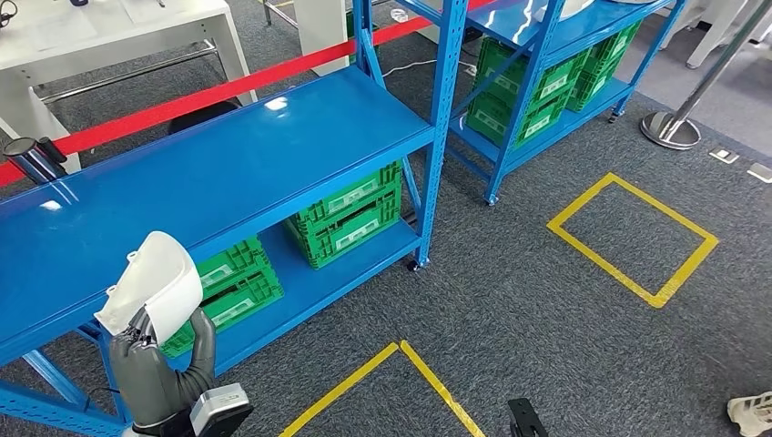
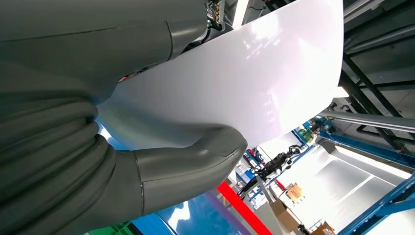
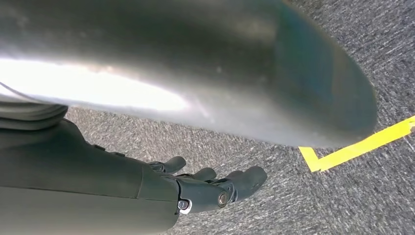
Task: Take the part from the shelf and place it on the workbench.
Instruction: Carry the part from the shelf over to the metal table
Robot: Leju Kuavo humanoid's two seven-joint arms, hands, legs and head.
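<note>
White part: curved, glossy plastic shell w/ small tabs along one edge, held up at near left, in front of the blue metal shelf. Left hand clamps it, thumb pressed on smooth outer face. Right hand hangs over grey carpet w/ yellow tape, fingers slightly apart, holding nothing. Green slotted crates on lower shelf; contents can't tell.

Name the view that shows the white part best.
The head view: it shows the white part whole, curved and held up by the left hand in front of the blue shelf. The left wrist view shows its glossy surface close up, cropped, with the thumb pressed on it.
</note>
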